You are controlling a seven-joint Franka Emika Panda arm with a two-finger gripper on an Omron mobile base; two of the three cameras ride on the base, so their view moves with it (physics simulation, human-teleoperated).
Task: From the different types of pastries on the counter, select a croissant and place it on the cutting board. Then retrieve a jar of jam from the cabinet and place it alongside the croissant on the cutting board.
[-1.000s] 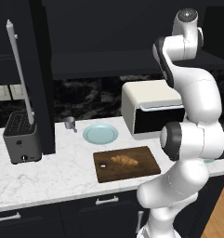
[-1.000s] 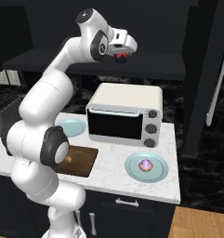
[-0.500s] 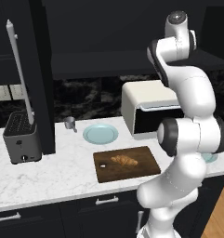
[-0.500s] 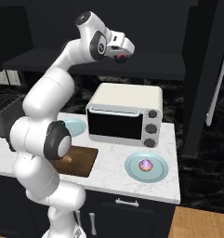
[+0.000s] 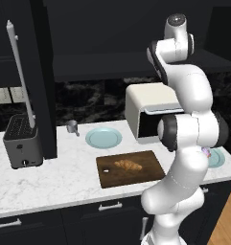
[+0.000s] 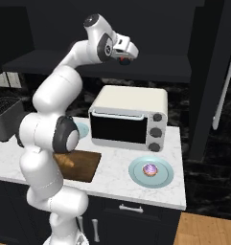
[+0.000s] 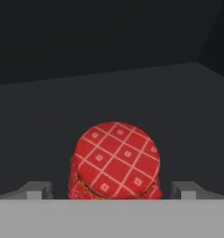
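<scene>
Croissant [image 5: 128, 165] lies flat on the dark board [image 5: 150, 174]; red checkered jar [image 7: 115, 161] sits upright in the cabinet [image 7: 108, 93].

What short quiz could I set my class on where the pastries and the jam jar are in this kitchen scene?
1. True or false: the small golden-brown croissant lies on the flat dark brown wooden cutting board.
2. The round pink-purple frosted pastry sits on: A) the cream toaster oven; B) a round light blue plate; C) the cutting board.
3. Short answer: in the hand view, what stands between the open gripper's fingertips?

Key: 1 true; 2 B; 3 the round red jar of jam.
</scene>
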